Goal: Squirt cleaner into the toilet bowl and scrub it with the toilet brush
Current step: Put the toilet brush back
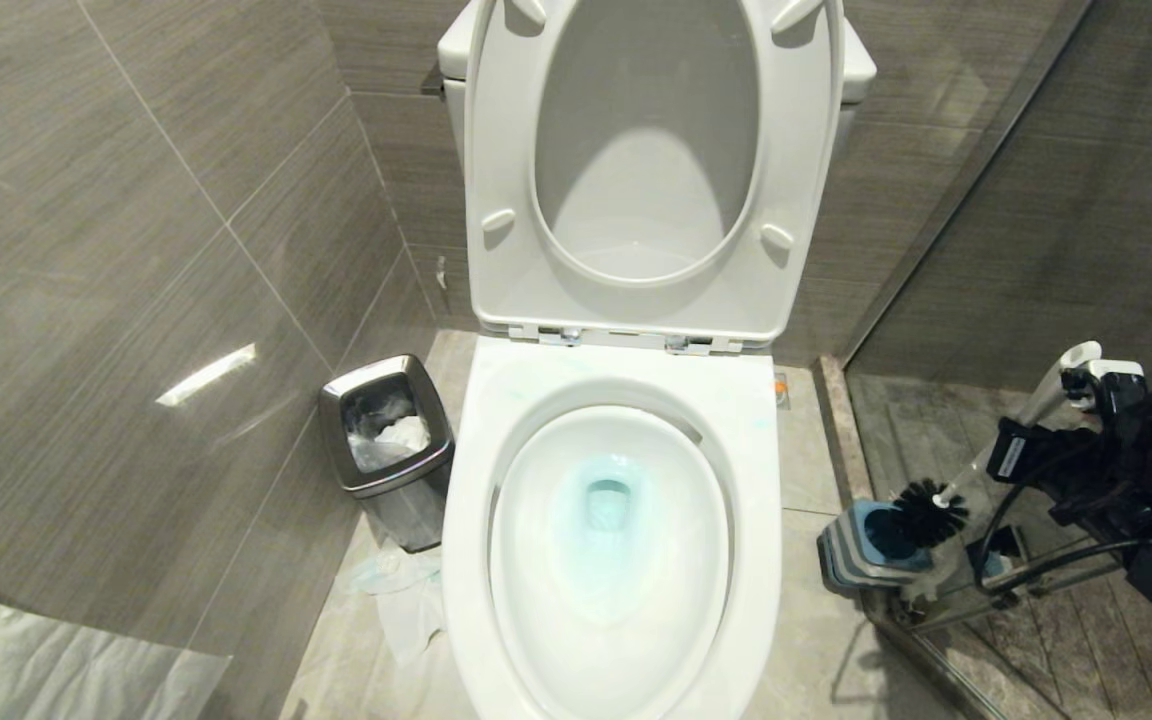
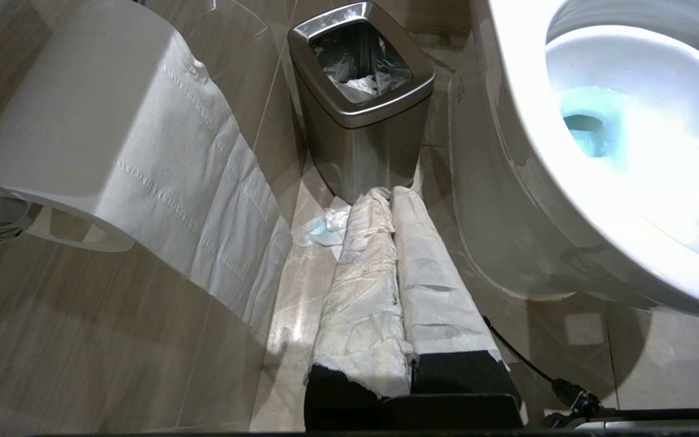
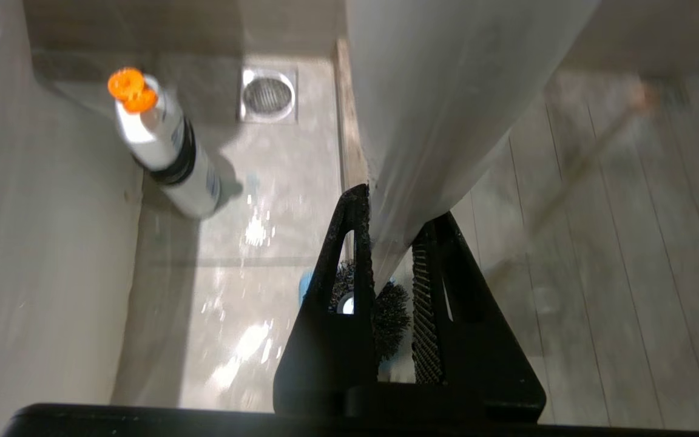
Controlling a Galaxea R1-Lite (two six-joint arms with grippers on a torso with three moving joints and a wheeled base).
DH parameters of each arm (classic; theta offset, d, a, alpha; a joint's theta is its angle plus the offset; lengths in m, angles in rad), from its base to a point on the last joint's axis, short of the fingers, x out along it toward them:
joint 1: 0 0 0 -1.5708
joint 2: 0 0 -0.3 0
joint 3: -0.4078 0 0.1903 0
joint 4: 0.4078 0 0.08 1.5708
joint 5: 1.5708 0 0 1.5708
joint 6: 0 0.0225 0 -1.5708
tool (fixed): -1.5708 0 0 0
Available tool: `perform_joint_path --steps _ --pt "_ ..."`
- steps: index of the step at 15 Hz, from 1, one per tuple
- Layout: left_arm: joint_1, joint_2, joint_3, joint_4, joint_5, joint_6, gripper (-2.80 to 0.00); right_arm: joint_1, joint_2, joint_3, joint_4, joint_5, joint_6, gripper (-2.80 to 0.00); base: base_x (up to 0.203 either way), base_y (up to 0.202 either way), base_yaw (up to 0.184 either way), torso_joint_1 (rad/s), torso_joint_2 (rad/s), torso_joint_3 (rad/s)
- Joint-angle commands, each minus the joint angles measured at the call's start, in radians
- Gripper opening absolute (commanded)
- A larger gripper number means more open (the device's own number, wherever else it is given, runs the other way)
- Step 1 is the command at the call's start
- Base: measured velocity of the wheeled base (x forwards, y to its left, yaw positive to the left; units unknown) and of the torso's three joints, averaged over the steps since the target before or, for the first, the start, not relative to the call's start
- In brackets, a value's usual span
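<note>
I have the right arm at the right edge of the head view, forearm low and angled inward. The right gripper point(image 3: 393, 255) is closed on the white handle of the brush point(image 1: 1026, 420), one finger on each side. The left gripper point(image 2: 393, 200) points downward with its paper-wrapped fingers point(image 2: 361, 267) pressed together, holding nothing.
</note>
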Motion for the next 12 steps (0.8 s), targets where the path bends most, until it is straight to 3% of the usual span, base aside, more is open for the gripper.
perform_joint_path --steps 1,12 --pt "0.000 0.000 -0.001 0.000 0.000 0.002 -2.80 -0.028 0.173 -0.018 -0.170 0.043 -0.018 -2.80 0.000 0.000 0.000 0.000 0.00 0.000" --pt "0.001 0.000 0.000 0.000 -0.001 0.005 -2.80 -0.034 0.246 -0.002 -0.214 0.083 -0.019 -2.80 0.000 0.000 0.000 0.000 0.00 0.000"
